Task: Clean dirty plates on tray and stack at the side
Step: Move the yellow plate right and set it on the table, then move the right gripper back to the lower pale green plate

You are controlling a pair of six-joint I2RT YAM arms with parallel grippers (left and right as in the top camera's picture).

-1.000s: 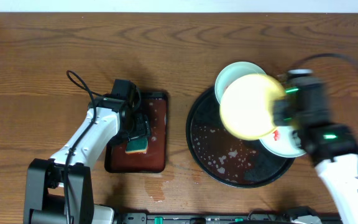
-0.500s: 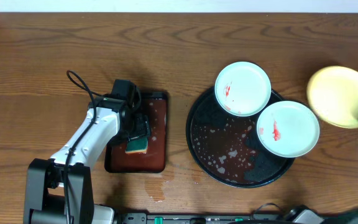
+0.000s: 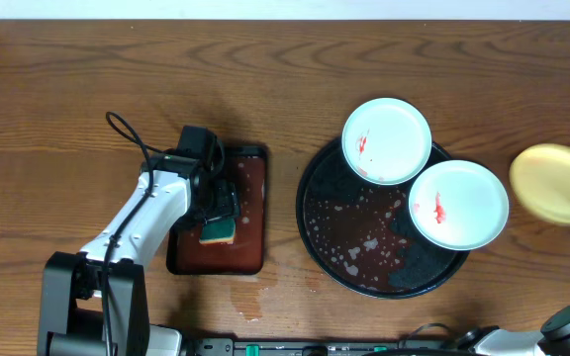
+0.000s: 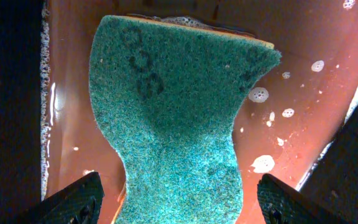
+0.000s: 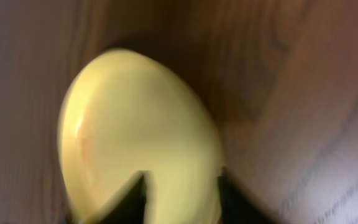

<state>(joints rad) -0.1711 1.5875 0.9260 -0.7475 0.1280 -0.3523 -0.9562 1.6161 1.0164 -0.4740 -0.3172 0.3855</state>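
Three plates: the upper white plate point(image 3: 386, 140) and lower white plate point(image 3: 458, 205), both red-smeared, sit on the black tray point(image 3: 359, 262), each overhanging its rim. The yellow plate point(image 3: 555, 183) is off the tray to the right, over the bare table point(image 3: 67, 79). The right claw point(image 5: 182, 190) is opening at its rim, view blurred, arm mostly cut off overhead. One sponge point(image 4: 179, 106) lies in the sudsy red-brown tray point(image 3: 253, 183), with the left claw point(image 4: 179, 202) spread open astride it, fingers apparently clear of it.
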